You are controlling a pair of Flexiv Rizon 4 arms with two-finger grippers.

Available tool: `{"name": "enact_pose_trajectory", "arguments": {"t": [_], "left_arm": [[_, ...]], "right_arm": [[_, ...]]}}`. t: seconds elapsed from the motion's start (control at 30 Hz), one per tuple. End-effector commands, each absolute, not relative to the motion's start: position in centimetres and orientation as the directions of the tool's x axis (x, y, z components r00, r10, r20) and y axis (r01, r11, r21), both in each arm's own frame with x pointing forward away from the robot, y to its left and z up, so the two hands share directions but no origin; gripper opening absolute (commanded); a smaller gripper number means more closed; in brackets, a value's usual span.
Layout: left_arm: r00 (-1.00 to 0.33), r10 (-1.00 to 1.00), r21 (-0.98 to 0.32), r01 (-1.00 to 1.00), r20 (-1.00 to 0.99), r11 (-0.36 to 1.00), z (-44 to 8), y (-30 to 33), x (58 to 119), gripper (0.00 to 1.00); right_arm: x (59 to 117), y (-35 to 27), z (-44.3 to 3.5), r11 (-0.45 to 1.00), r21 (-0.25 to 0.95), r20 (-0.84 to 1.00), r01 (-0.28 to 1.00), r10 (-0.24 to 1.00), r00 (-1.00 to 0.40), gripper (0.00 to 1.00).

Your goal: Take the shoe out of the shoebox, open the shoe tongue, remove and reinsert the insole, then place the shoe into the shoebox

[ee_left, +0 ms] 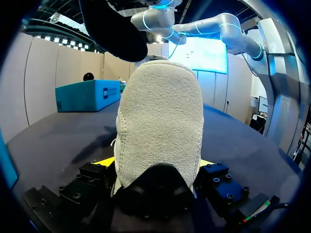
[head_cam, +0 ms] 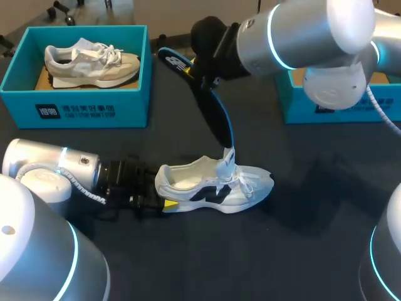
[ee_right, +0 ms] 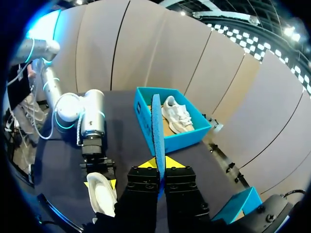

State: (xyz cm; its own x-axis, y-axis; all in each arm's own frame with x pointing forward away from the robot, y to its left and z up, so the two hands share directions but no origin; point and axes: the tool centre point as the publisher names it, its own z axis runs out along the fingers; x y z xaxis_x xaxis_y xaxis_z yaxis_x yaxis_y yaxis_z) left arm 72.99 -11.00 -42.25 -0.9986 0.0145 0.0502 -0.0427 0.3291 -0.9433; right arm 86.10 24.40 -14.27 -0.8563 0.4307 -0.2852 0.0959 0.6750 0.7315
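A white shoe (head_cam: 213, 185) with a dark side mark stands upright mid-table, toe to the right, tongue raised. My left gripper (head_cam: 161, 202) clamps its heel from both sides; in the left wrist view the grey heel (ee_left: 160, 126) fills the space between the yellow tips. My right gripper (head_cam: 199, 70) hangs above and behind the shoe, shut on a black-and-blue insole (head_cam: 216, 119). The insole slants down and its lower end meets the tongue. In the right wrist view the insole (ee_right: 157, 126) stands edge-on between the fingers of the right gripper (ee_right: 158, 164), with the shoe (ee_right: 102, 194) below.
A teal shoebox (head_cam: 75, 100) at the back left holds a second pale shoe (head_cam: 91, 63). Another teal box (head_cam: 301, 106) sits at the back right, partly behind my right arm. Dark tabletop lies to the right of and in front of the shoe.
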Motion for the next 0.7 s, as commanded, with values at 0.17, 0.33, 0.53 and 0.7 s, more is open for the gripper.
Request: {"name": "enact_pose_trajectory", "arguments": {"t": [0.17, 0.33, 0.53, 0.7], "left_arm": [[-0.999, 0.016, -0.943, -0.043, 0.051, 0.329, -42.4, -11.0, 73.1, 0.0], [-0.999, 0.016, -0.943, -0.043, 0.051, 0.329, -42.4, -11.0, 73.1, 0.0], [-0.999, 0.016, -0.943, -0.043, 0.051, 0.329, -42.4, -11.0, 73.1, 0.0], [-0.999, 0.016, -0.943, -0.043, 0.051, 0.329, -42.4, -11.0, 73.1, 0.0]], "right_arm": [[85.1, 24.5, -12.2, 0.6, 0.797, -0.255, 0.065, 0.433, -0.865, 0.0], [84.7, 24.0, -9.7, 0.588, 0.807, -0.223, 0.058, 0.394, -0.892, 0.0], [84.4, 24.2, -7.5, 0.568, 0.817, -0.11, 0.101, 0.326, -0.939, 0.0], [84.1, 24.4, -6.4, 0.555, 0.821, -0.028, 0.137, 0.279, -0.96, 0.0]]}}
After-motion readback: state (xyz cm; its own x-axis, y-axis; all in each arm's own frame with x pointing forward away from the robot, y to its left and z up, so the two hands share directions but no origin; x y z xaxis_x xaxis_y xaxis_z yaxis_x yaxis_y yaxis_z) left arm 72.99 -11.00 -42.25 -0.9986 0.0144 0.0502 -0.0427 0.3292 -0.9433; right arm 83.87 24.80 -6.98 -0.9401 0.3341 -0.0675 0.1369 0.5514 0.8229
